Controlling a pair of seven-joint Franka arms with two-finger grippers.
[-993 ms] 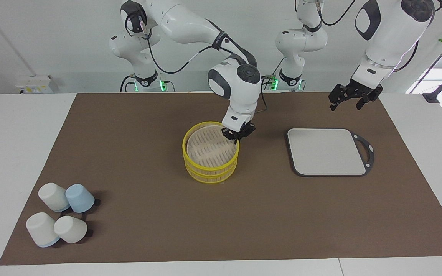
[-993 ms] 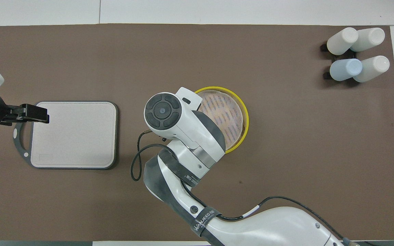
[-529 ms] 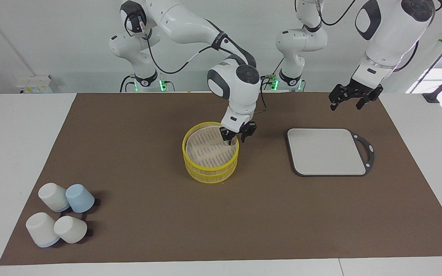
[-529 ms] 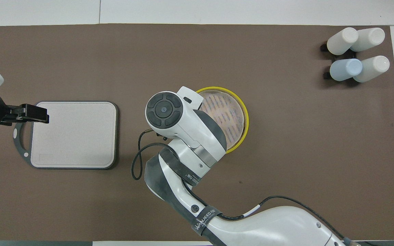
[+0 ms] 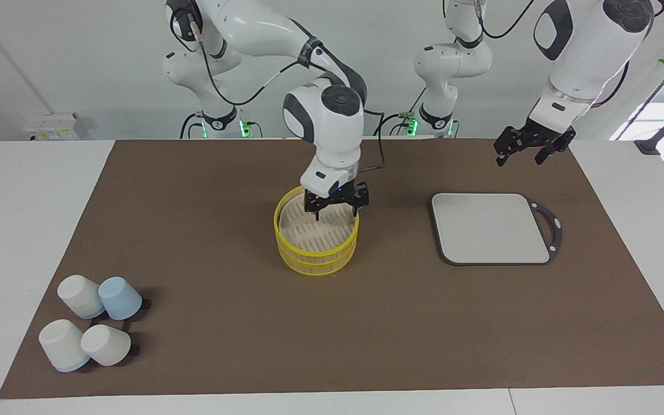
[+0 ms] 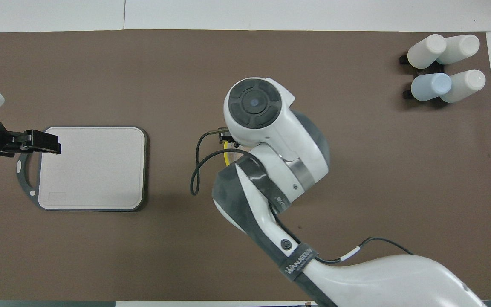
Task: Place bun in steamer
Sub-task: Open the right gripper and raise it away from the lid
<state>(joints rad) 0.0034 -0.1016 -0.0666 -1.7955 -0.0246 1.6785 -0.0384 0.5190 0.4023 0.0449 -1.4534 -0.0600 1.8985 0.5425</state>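
Hovering over the steamer [image 5: 316, 242], the right gripper [image 5: 336, 214] points down with its jaws spread wide and nothing between them; the tips sit above the yellow rim on the side nearer the robots. The bun cannot be made out in either view: no cream lump shows under or between the jaws, and in the overhead view the right arm's wrist covers almost the whole steamer, leaving only a sliver of yellow rim [image 6: 227, 157] beside the cable.

The left gripper [image 5: 531, 151] waits in the air, jaws wide and empty, over the grey board [image 5: 490, 227]. The board lies flat toward the left arm's end of the counter [image 5: 32, 230], well apart from the right jaws, its dark handle loop pointing away from the steamer.

Four upturned cups [image 5: 93, 328], three pale and one light blue, huddle at the right arm's end of the brown mat [image 5: 205, 323], farther from the robots than the steamer, well apart from both jaws.
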